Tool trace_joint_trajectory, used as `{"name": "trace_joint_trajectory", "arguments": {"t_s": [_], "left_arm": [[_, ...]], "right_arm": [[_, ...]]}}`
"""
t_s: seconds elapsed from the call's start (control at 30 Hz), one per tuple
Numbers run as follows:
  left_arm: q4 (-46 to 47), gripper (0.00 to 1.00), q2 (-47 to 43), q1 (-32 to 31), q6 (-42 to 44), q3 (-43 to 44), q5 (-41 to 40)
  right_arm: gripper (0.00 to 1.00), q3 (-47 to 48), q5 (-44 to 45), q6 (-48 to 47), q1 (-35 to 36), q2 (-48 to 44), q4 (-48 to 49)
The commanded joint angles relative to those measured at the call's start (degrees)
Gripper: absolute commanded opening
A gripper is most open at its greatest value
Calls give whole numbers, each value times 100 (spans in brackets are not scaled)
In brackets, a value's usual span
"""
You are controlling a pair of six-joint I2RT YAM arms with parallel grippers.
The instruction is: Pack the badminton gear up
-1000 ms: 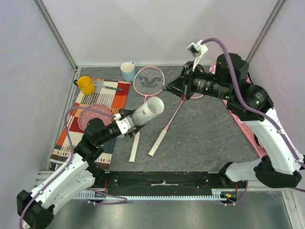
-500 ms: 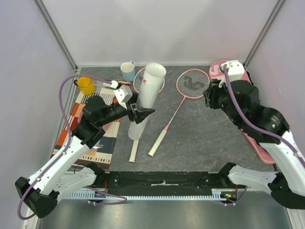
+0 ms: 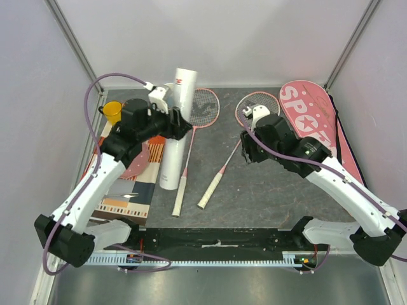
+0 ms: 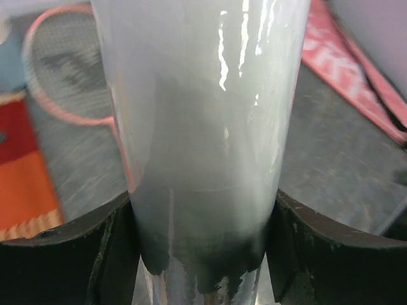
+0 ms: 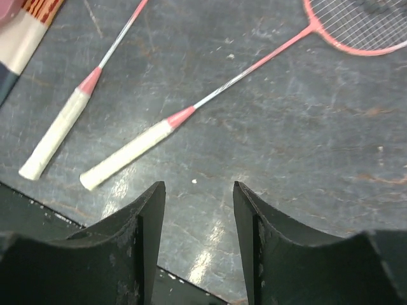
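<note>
1. The left end effector [image 4: 202, 197] clamps the white tube [image 3: 172, 152]; the tube's contents cannot be made out.
2. The right end effector [image 5: 198, 187] stands moderately wide and empty above the tabletop [image 5: 305, 127], near a racket handle [image 5: 127, 151].
3. The pink bag [image 3: 311, 114] lies flat at the right rear; its interior is hidden.
</note>
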Motion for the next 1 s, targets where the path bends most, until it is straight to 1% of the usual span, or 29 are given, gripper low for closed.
{"name": "trace_joint_trajectory", "arguments": {"t_s": [0.0, 0.03, 0.1, 0.13, 0.2, 0.23, 0.27, 0.4, 0.47, 0.63, 0.77, 0.97], "left_arm": [[-641, 30, 463, 1150, -328, -167, 699], [-624, 30, 577, 1316, -328, -211, 796], [-694, 30, 1052, 1379, -188, -230, 973], [-903, 29, 1271, 1397, -48, -177, 912], [-1019, 28, 1825, 1467, -11, -80, 806], [-1211, 28, 1975, 1484, 23, -45, 536], [-1256, 27, 2246, 1485, 85, -10, 447], [-1362, 29, 2704, 1564, 164, 25, 454], [-1502, 29, 2881, 1555, 156, 130, 428], [-1450, 30, 3162, 1564, 121, -87, 586], [-1318, 33, 3189, 1555, 112, -299, 508], [-1195, 40, 3294, 1493, 112, -440, 428]], "right_arm": [[55, -149, -641, 63, -7, -102, 616], [55, -167, -650, 63, -7, -111, 642], [55, -228, -667, 19, -7, -111, 686], [55, -246, -702, 19, -7, -111, 713], [55, -299, -737, -8, -7, -155, 730], [55, -316, -737, -16, 2, -181, 748], [55, -351, -737, -8, -7, -207, 748], [56, -501, -737, -60, -7, -401, 739], [56, -562, -703, -87, -16, -419, 730], [56, -545, -702, -69, -25, -462, 722], [56, -519, -667, -69, -25, -533, 748], [56, -554, -720, -8, -25, -533, 766]]}}
